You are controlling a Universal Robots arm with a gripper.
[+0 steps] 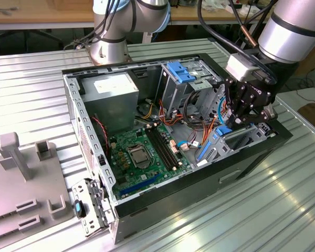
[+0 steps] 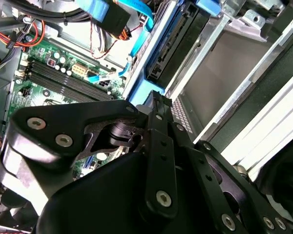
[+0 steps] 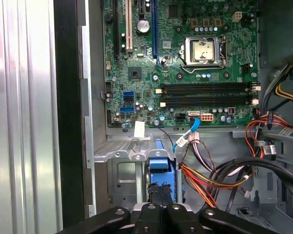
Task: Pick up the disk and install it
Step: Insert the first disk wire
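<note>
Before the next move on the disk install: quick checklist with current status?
1. The claw is at the disk, on its blue frame: ok.
2. The claw's hold on the disk: cannot tell.
3. The disk is partly inside the drive cage: ok.
4. The disk is fully seated: cannot tell.
5. The wire bundle lies beside the disk, not across it: ok, though close.
6. The motherboard is apart from the claw: ok.
</note>
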